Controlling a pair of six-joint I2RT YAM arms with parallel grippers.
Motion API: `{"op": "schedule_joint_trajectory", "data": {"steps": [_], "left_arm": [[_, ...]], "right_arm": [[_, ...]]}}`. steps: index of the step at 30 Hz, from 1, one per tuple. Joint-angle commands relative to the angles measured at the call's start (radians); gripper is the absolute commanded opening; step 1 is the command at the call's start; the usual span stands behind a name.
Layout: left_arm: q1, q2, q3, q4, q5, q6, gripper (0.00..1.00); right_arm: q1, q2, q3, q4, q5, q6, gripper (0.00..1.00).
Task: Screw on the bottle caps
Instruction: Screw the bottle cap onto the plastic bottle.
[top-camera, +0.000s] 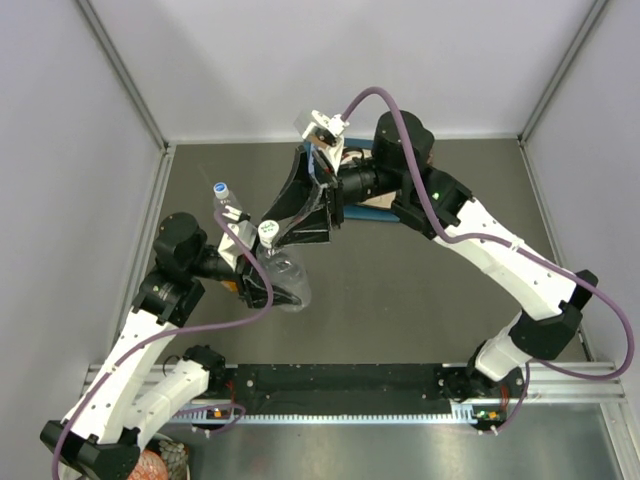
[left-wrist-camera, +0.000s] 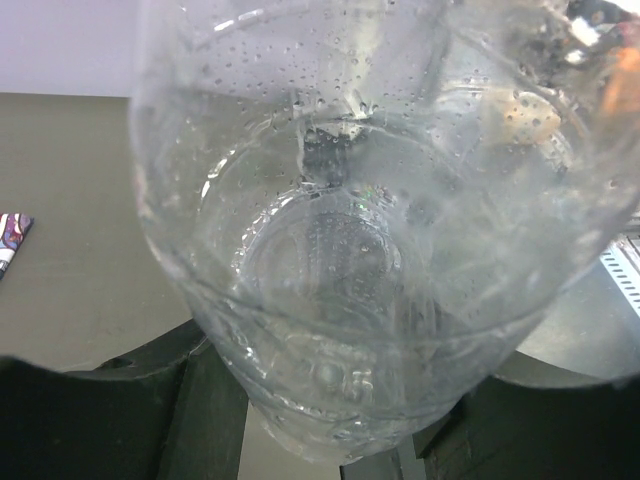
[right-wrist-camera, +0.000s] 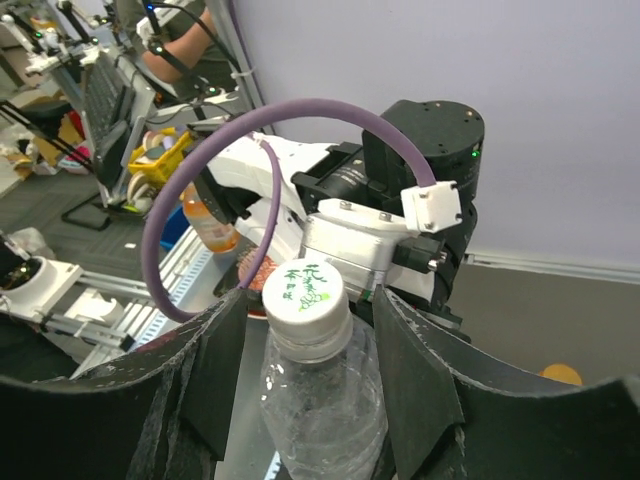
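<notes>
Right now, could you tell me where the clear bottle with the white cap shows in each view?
Top external: bottle left of centre, its cap end pointing up the picture.
Left wrist: bottle fills the frame, up close.
Right wrist: bottle at bottom centre, cap upward.
Shared landmark: its white cap, visible in the top and right wrist views only.

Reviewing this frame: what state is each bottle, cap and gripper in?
Left gripper: shut on held bottle.
White cap: on held bottle; tightness unclear.
Right gripper: open, fingers flanking white cap.
Second bottle: ungripped, blue-white cap on.
</notes>
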Motion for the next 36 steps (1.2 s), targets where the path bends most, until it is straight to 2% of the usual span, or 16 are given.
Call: {"op": "schedule_joint_trajectory", "data": {"steps": [1, 4, 10, 18, 23, 32, 33, 36], "left_arm": [[0.005, 0.003, 0.024, 0.001, -0.003, 0.040, 0.00], [0.005, 0.002, 0.024, -0.005, -0.007, 0.040, 0.00], [0.005, 0.002, 0.032, -0.010, -0.038, 0.046, 0.00], [0.006, 0.002, 0.043, -0.016, -0.066, 0.052, 0.00], [0.006, 0.002, 0.046, -0.019, -0.073, 0.054, 0.00], [0.006, -0.002, 0.054, -0.043, -0.125, 0.069, 0.00], [0.008, 0.000, 0.057, -0.050, -0.132, 0.075, 0.00], [0.008, -0.003, 0.061, -0.060, -0.155, 0.078, 0.00]], "right_arm": [[-0.005, 0.004, 0.051, 0.107, -0.051, 0.053, 0.54], [-0.007, 0.016, 0.059, 0.120, -0.054, 0.069, 0.53], [-0.007, 0.050, 0.086, 0.127, -0.081, 0.107, 0.43], [-0.007, 0.052, 0.074, 0.114, -0.088, 0.109, 0.45], [-0.007, 0.050, 0.074, 0.104, -0.091, 0.107, 0.41], [-0.007, 0.036, 0.053, 0.058, -0.088, 0.072, 0.40], [-0.007, 0.033, 0.051, 0.052, -0.085, 0.061, 0.38], [-0.007, 0.027, 0.040, 0.046, -0.068, 0.057, 0.22]]}}
